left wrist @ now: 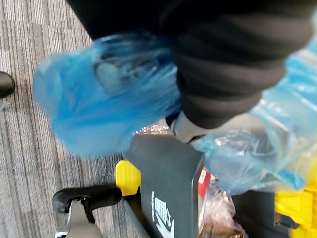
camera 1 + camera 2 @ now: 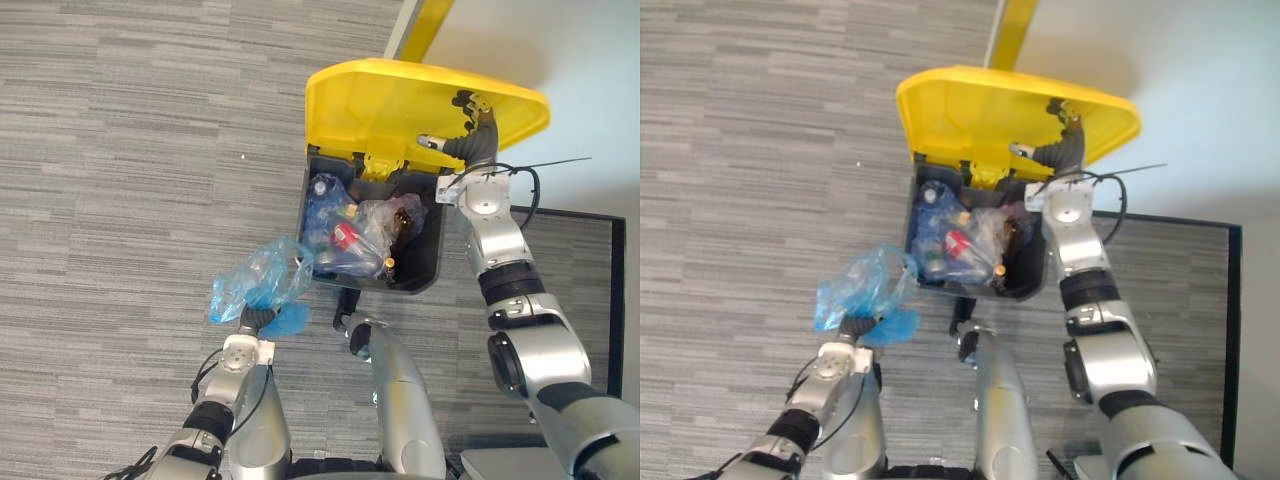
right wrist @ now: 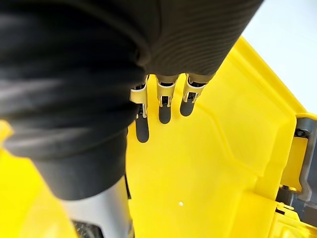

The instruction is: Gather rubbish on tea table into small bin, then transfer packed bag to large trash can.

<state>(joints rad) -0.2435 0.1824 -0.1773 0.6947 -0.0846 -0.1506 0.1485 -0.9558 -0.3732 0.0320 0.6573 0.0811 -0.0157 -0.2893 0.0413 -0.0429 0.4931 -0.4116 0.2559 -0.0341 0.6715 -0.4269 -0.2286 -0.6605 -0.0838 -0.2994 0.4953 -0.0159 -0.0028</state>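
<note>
A blue plastic bag point(image 2: 255, 282), crumpled and partly translucent, is seen just outside the near left corner of the large trash can point(image 2: 430, 255), its upper edge level with the can's rim and not yet over the opening. The bag is bunched directly above and around the left hand point(image 2: 258, 319), whose dark ribbed cover is wrapped by blue film in the left wrist view (the fingers are buried in the plastic, so how far they are curled cannot be told). The can's yellow lid point(image 2: 400, 105) is raised and is propped from below by the right hand point(image 2: 472, 140): its fingers point(image 3: 165, 111) are laid straight and flat against the lid's underside, with nothing grasped. Inside the dark grey can, clear plastic bottles point(image 2: 325, 195), a red can point(image 2: 345, 236) and a brown bottle point(image 2: 402, 222) are seen among transparent bags. The trash can is stood on grey striped carpet point(image 2: 120, 150), beside a pale wall point(image 2: 590, 60).
</note>
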